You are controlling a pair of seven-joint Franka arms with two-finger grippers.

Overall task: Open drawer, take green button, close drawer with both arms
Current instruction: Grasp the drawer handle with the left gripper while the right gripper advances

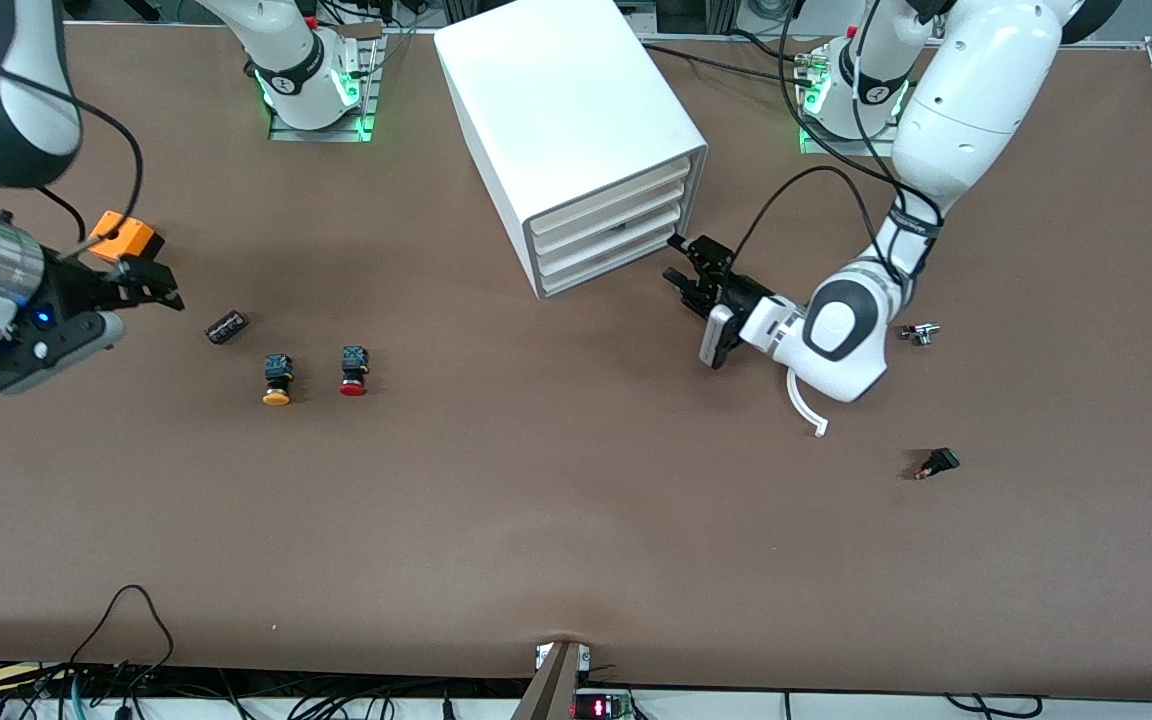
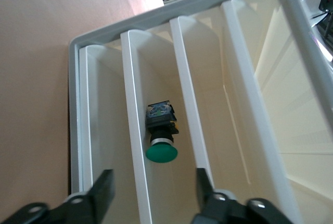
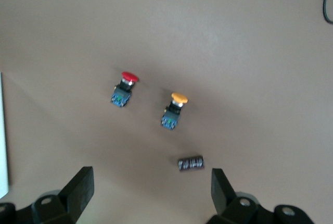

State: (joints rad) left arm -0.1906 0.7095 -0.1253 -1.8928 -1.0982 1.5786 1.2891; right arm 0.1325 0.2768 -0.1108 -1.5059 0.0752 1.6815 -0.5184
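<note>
The white cabinet (image 1: 576, 130) stands at the middle of the table with all four tray drawers pushed in. In the left wrist view the green-capped button (image 2: 161, 151) lies on its side inside a drawer (image 2: 132, 130), in the second slot up from the table. My left gripper (image 1: 673, 257) (image 2: 152, 188) is open, close in front of the drawer fronts at the cabinet's corner toward the left arm's end. Its fingers (image 2: 101, 190) are still short of that drawer's white front lip with nothing held. My right gripper (image 1: 171, 288) (image 3: 151, 187) hangs open and empty over the table at the right arm's end.
A yellow-capped button (image 1: 277, 380) and a red-capped one (image 1: 354, 371) lie near a small black cylinder (image 1: 227, 326). An orange block (image 1: 126, 238) sits beside the right gripper. A small metal part (image 1: 920, 333) and a black part (image 1: 936, 464) lie toward the left arm's end.
</note>
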